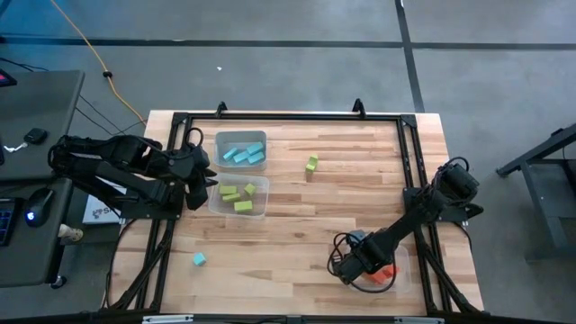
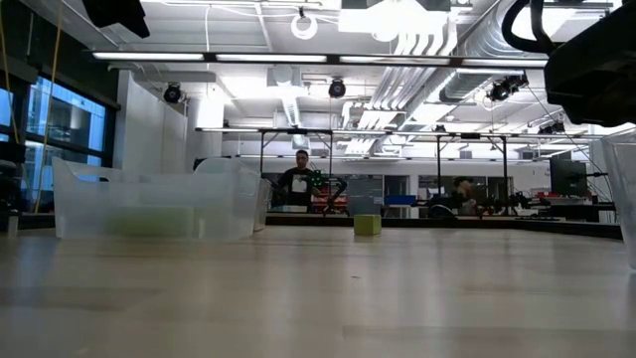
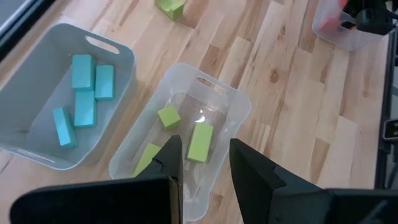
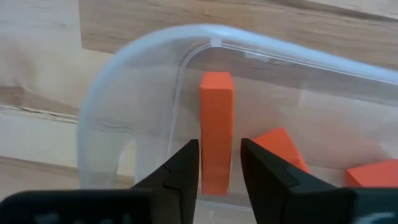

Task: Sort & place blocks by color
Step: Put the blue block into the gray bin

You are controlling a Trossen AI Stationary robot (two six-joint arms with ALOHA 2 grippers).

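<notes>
Holding cyan blocks (image 3: 82, 99), one bin (image 3: 118, 56) neighbours the green-block bin (image 3: 239, 106).

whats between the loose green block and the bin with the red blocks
Bare wood only: in the high view nothing lies between the green block and the red bin; the right gripper is over that bin.

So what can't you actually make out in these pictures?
- High view: the red-orange blocks are mostly covered by the right claw, so their number is unclear.
- Right wrist view: whether the claw's fingers touch the orange bar.
- Low view: the green-block bin is blurred.
- Left wrist view: the far bin is cut off by the edge.
</notes>
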